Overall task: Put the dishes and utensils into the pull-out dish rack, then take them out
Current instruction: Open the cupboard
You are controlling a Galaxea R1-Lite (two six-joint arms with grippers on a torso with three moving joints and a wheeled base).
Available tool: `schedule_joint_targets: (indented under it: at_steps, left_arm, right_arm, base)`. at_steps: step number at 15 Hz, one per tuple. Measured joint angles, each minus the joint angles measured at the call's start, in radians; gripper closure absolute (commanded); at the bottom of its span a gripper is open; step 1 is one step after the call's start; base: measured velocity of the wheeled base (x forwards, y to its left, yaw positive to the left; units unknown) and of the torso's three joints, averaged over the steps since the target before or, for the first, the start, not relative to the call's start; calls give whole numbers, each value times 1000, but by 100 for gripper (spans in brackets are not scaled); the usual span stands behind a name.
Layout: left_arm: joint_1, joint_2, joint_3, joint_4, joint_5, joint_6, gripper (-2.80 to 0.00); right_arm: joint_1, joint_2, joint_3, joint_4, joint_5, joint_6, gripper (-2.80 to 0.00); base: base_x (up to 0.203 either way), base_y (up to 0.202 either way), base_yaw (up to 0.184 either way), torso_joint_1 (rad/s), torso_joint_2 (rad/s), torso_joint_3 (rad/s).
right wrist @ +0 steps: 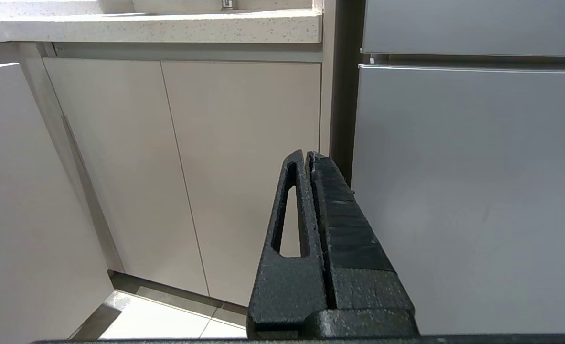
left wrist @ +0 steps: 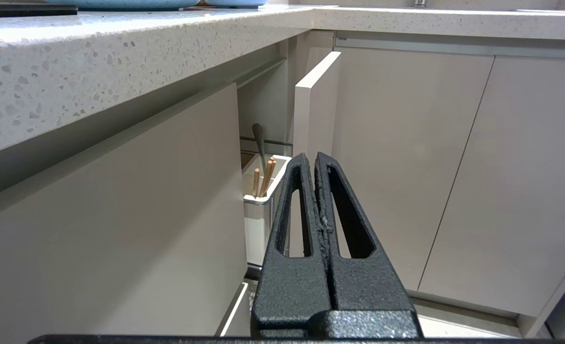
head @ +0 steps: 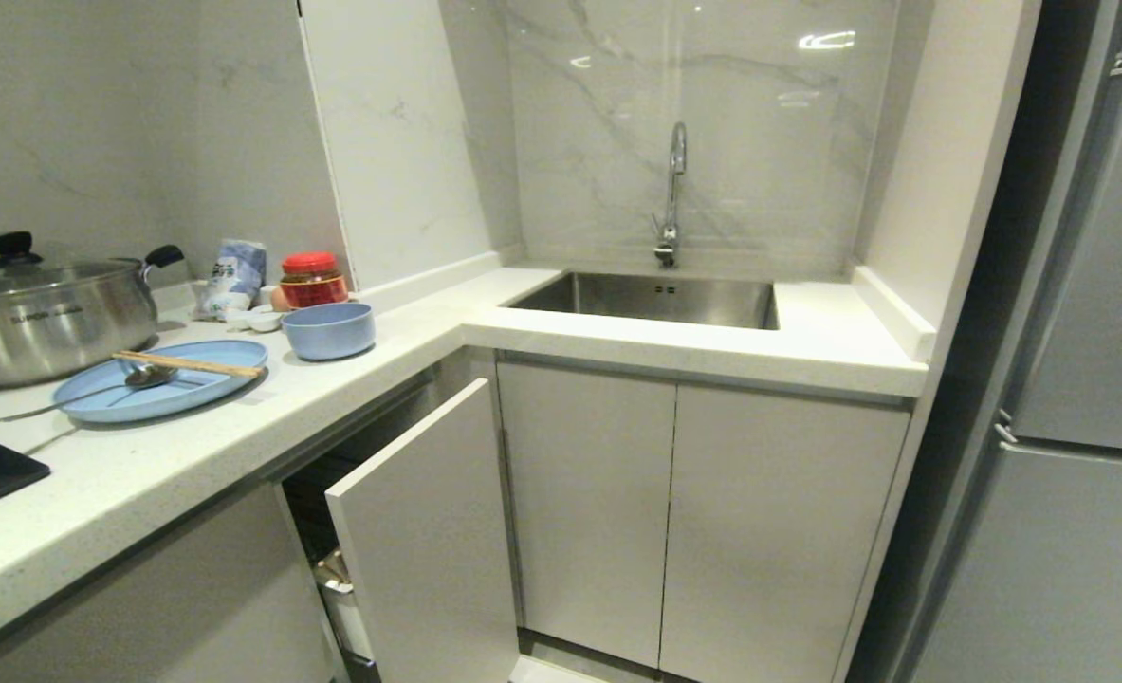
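On your left counter, the oval plate (head: 157,391) carries the chopsticks (head: 188,364) and spoon (head: 96,388); the round bowl (head: 329,329) sits just beside it. Below, the pull-out dish rack (head: 428,531) stands ajar, its white utensil box (left wrist: 261,210) already holding wooden sticks. Your left gripper (left wrist: 314,160) and right gripper (right wrist: 307,155) hang low before the cabinets, fingers pressed together, empty.

Oval plate (head: 157,389): light blue. Round bowl (head: 329,330): light blue. Chopsticks (head: 188,364): pale wood. Spoon (head: 86,392): silver. Countertop (head: 617,341): white, grey-speckled. Rack front panel (head: 423,541): flat off-white. Utensil box (left wrist: 258,215): white. Pot (head: 48,318): steel, black knob. Jar (head: 311,279): red lid.
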Motion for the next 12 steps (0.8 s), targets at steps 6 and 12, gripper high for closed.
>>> schedule_joint_targets:
  at_steps: [6,12]
  left_arm:
    - [3,0,-2,0,23,16,0]
    - [1,40,-389,157,-20,41,0]
  right_arm:
    - [0,0,0,0,0,0,0]
    - [0,0,0,0,0,0,0]
  base:
    - [0,0,0,0,0,0]
    - [0,0,0,0,0,0]
